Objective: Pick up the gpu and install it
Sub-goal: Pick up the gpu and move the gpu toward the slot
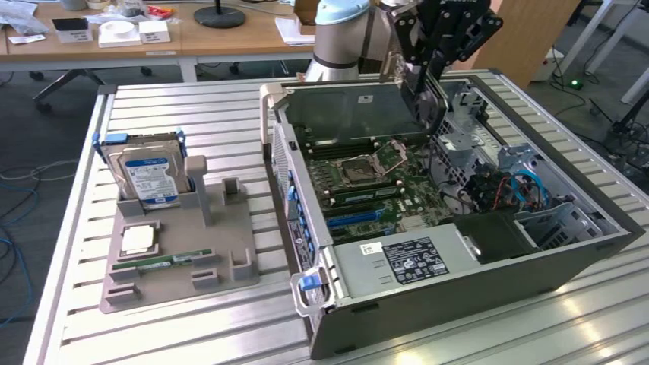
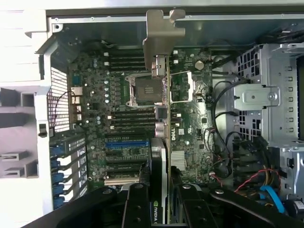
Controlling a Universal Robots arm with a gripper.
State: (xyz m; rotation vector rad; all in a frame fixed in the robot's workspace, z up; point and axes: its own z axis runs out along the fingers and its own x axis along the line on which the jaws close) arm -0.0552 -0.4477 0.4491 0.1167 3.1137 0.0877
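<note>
The arm is reaching down from the far edge of the surface (image 1: 182, 106), gripper (image 1: 426, 70) pointing into the open computer case (image 1: 568, 251); its fingers (image 2: 137, 209) are clamping the gpu (image 2: 159, 159), hanging edge-on above the motherboard (image 2: 118, 95).

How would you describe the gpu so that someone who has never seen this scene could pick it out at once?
Start at the open computer case on the slatted table, with the tool above it. Clamped in the tool is the gpu, a flat card with a silver end bracket. Unlike other boards, it hangs over the motherboard, not yet installed.
</note>
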